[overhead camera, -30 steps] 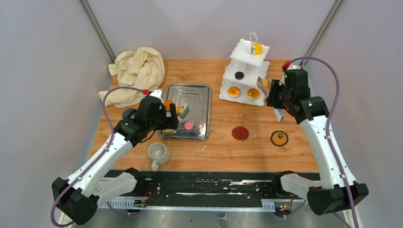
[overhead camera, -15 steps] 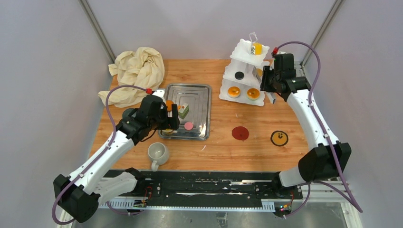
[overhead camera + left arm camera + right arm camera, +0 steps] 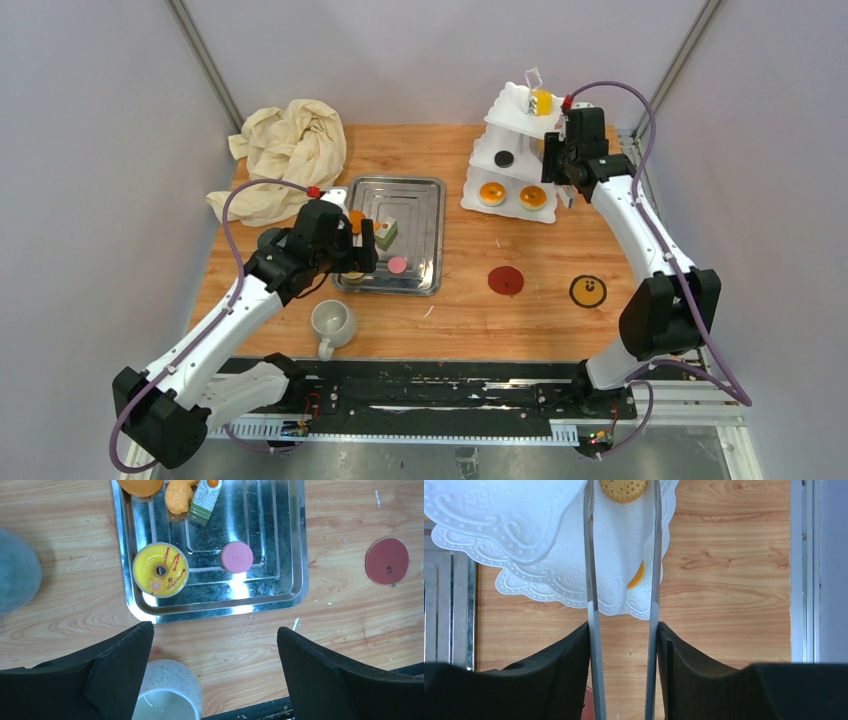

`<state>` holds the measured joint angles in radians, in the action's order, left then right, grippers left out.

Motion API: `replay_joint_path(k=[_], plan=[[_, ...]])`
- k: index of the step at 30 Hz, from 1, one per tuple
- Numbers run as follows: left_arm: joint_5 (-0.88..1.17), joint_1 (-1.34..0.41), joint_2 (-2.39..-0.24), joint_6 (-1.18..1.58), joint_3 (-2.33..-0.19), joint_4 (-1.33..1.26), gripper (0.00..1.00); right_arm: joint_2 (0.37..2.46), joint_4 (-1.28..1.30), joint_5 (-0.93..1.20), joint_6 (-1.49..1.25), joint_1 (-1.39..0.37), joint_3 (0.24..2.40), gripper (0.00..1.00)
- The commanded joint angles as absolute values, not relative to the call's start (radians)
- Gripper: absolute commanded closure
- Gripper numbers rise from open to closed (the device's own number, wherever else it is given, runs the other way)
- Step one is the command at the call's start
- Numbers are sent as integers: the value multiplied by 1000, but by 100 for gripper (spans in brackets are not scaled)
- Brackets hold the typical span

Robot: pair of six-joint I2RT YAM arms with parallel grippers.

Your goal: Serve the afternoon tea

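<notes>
Now right end effector [image 3: 622, 635], holding tongs [image 3: 590, 580] open around a biscuit [image 3: 624, 489], has reached the stand [image 3: 524, 520], ready to serve; left end effector [image 3: 215, 645] open.

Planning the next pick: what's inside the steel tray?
The tray holds a yellow doughnut, pink biscuit, green-layered cake and two orange cakes. The left arm covers the tray's near-left corner from above.
</notes>
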<state>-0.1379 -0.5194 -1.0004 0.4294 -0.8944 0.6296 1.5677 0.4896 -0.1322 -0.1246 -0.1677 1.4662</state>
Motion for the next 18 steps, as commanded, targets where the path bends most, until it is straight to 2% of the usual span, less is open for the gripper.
replay_joint_path(k=[1, 4, 6, 18], plan=[[-137, -515, -978, 422, -915, 612, 2, 1542, 449, -149, -95, -140, 1502, 48], [-132, -515, -976, 424, -913, 614, 2, 1522, 454, -150, -94, -139, 1492, 47], [-131, -515, -970, 425, -911, 615, 2, 1504, 459, -152, -93, -138, 1481, 50], [-134, -515, -925, 433, -896, 624, 2, 1204, 544, -65, -179, -139, 1271, 85]])
